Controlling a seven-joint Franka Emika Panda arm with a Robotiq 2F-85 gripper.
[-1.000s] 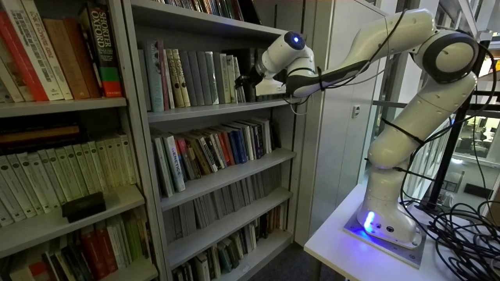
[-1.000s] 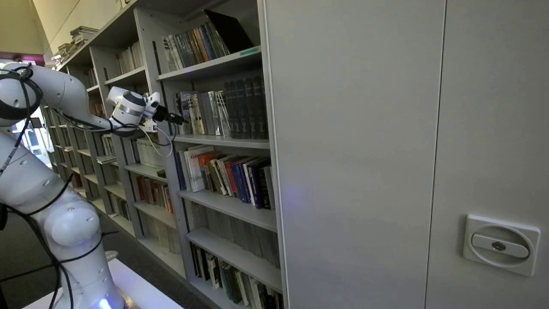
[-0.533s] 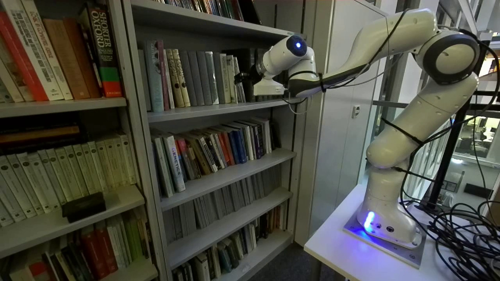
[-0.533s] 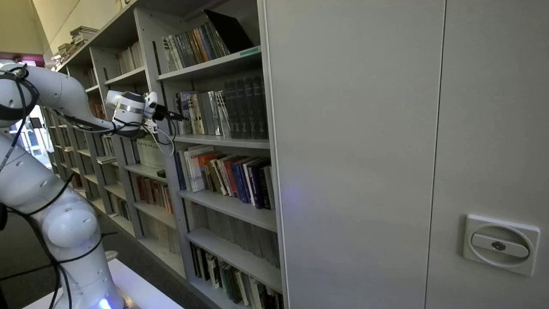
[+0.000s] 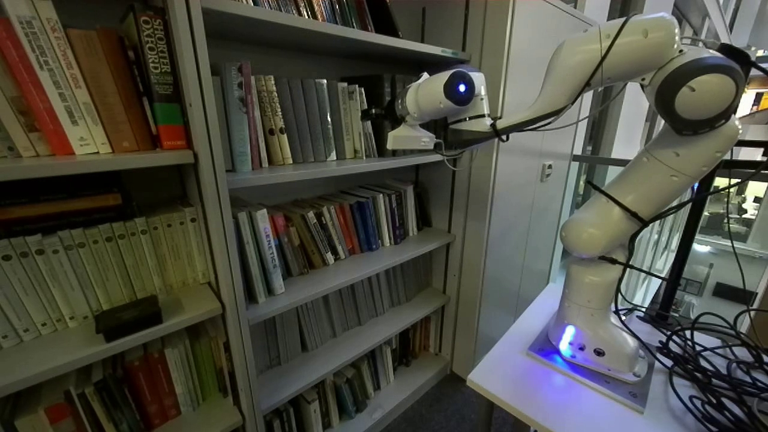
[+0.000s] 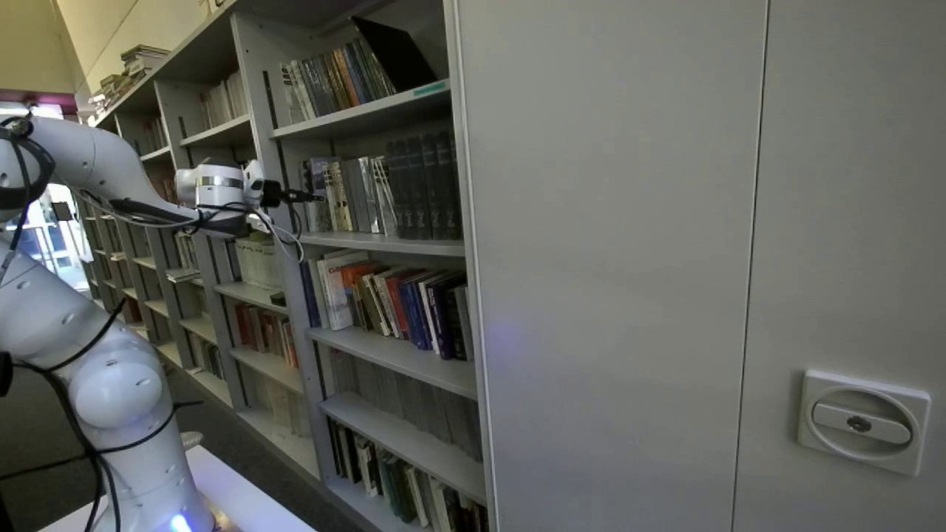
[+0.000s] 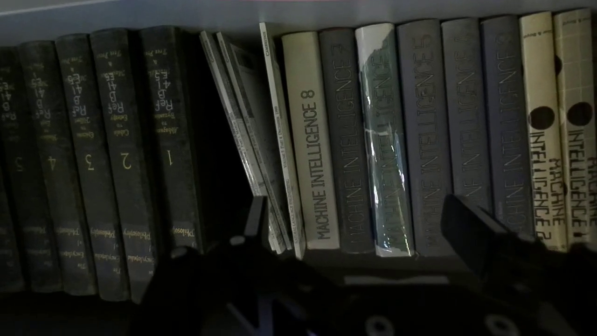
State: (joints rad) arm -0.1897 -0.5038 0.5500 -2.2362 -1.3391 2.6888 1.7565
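Observation:
My black gripper (image 7: 354,205) stands open in the wrist view, nothing between its fingers. Behind the gap, upside down in that view, are upright book spines: a cream "Machine Intelligence 8" book (image 7: 310,140), a dark grey volume (image 7: 346,140) and a shiny-covered volume (image 7: 386,140). The left finger (image 7: 257,217) overlaps the top of some thin leaning booklets (image 7: 242,135); the right finger (image 7: 471,233) overlaps grey volumes (image 7: 466,116). Whether either touches a book I cannot tell. In both exterior views the gripper (image 5: 373,114) points at this book row, roughly level (image 6: 307,196).
Dark encyclopedia volumes (image 7: 109,163) fill the left of the wrist view, a dark gap beside them. Shelf boards run above (image 5: 336,30) and below (image 5: 336,170) the row. A grey cabinet panel (image 6: 613,258) stands beside the bookcase. Cables hang from the arm's wrist.
The wrist has turned, bringing the white housing under the hand into fuller view. The gripper has risen slightly and levelled out, and the arm's elbow has drawn back a little. The books look unmoved.

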